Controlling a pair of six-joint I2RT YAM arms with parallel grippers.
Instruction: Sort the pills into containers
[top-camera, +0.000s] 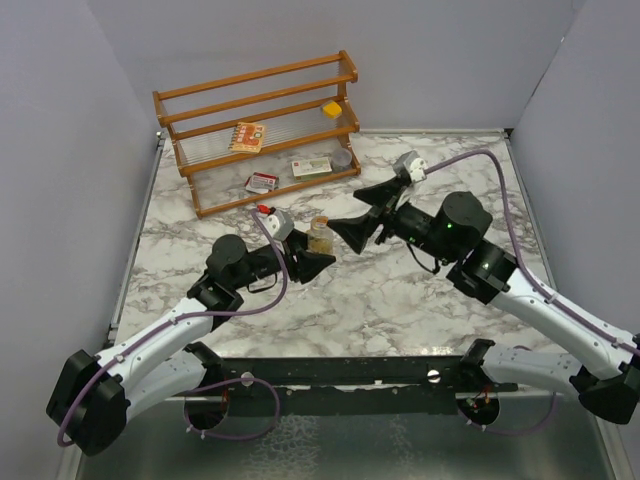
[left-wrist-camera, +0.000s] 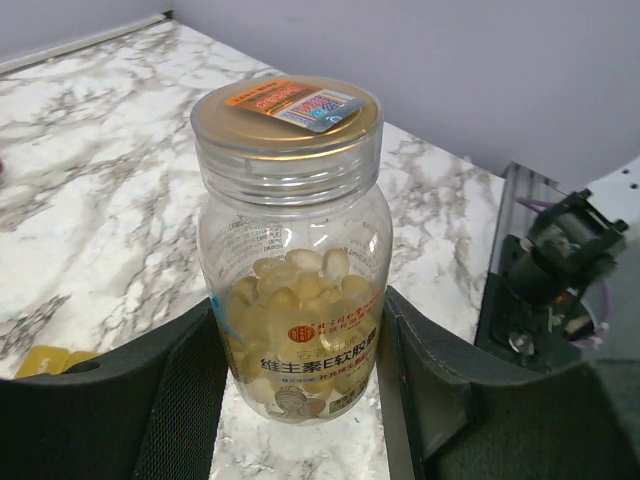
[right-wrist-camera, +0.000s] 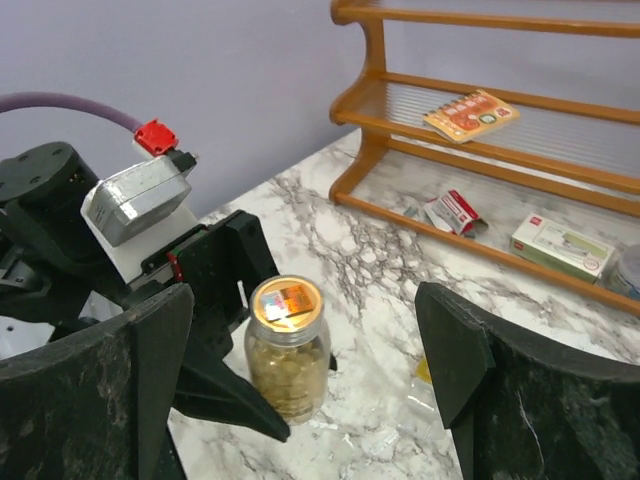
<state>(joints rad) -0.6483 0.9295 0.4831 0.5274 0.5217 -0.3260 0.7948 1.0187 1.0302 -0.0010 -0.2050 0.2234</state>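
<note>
Left wrist view gives the clearest answer: the round jar (left-wrist-camera: 290, 260) is held upright above the marble table (left-wrist-camera: 90, 170), exactly between the two fingers (left-wrist-camera: 150, 400) of the left gripper (top-camera: 312, 254). They flank it low on its body, its long axis is vertical, and its gold lid (left-wrist-camera: 287, 115) is screwed on top. The pads lie against the wall of the jar on both sides and hold it up. Yellowish pills (left-wrist-camera: 300, 285) fill the lower part. In the right wrist view the jar is straight ahead of the right gripper (top-camera: 345, 212), whose jaws are spread wide and hold nothing. It faces the jar from the opposite side, near to it but apart. So the left arm is clearly the nearer one, and the jar lies between the two grippers. The small yellow box (top-camera: 331, 108) sits well apart, on an upper shelf of the wooden rack (top-camera: 250, 77) at the far side of the table. My judgement is that the next move depends on this vertical axis: the left gripper should steady the body from the sides. The right one then must come to the lid level from the right side, higher up than where the left fingers are.
</note>
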